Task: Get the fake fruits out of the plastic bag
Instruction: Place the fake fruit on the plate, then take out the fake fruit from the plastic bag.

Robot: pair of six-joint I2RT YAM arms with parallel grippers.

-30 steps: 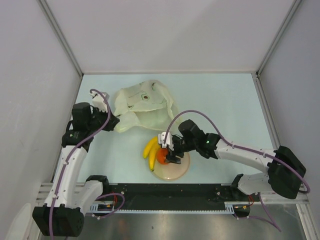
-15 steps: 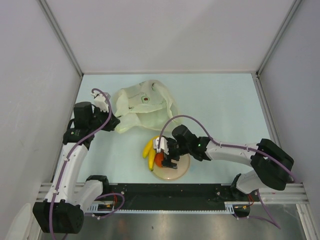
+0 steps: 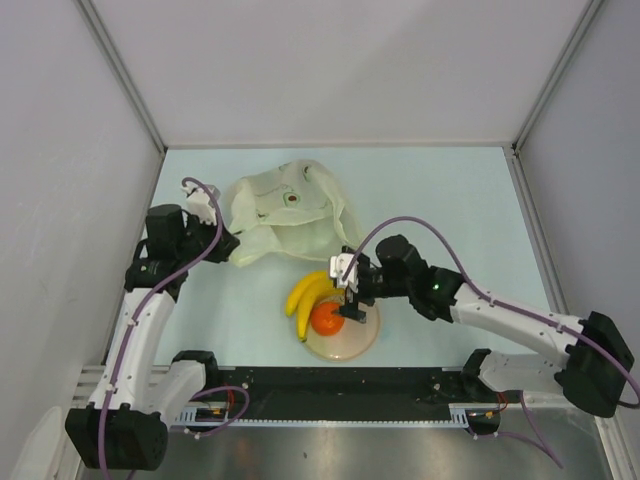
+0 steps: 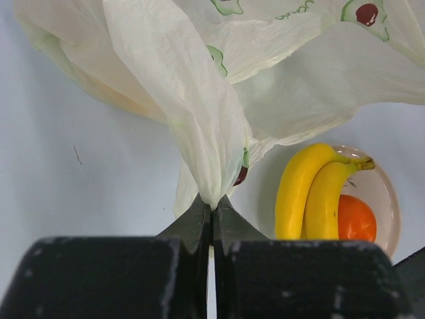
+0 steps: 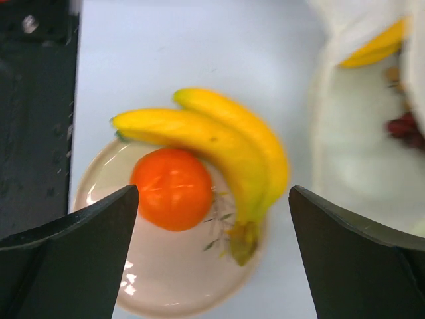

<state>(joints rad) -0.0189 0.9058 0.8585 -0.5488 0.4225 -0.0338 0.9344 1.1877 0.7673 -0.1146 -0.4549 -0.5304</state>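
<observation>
Where my left pincer [image 4: 211, 206] sits: left of centre in the overhead view, jaws pressed together on a thin fold of the plastic bag [image 3: 285, 215], which rises straight from the tips in my left wrist view.
My right pincer [image 5: 211, 199]: jaws spread wide with nothing between them, poised above the plate [image 3: 352, 347], low and just right of centre in the overhead view.
Plastic bag: crumpled on the table [image 3: 450, 200], above centre in the overhead view, pale cream with small avocado prints.
Banana bunch [image 3: 308, 292]: out of the bag, lying across the plate's left rim, stem end on the plate, the rest reaching onto the table.
Orange [image 3: 326, 318]: on the plate, touching the bananas.
Fruits in the bag: at the upper right of my right wrist view, a yellow fruit [image 5: 375, 46] and a dark red lump [image 5: 405, 126] show in the bag's mouth; both are blurred, and I cannot tell which fruits they are.
</observation>
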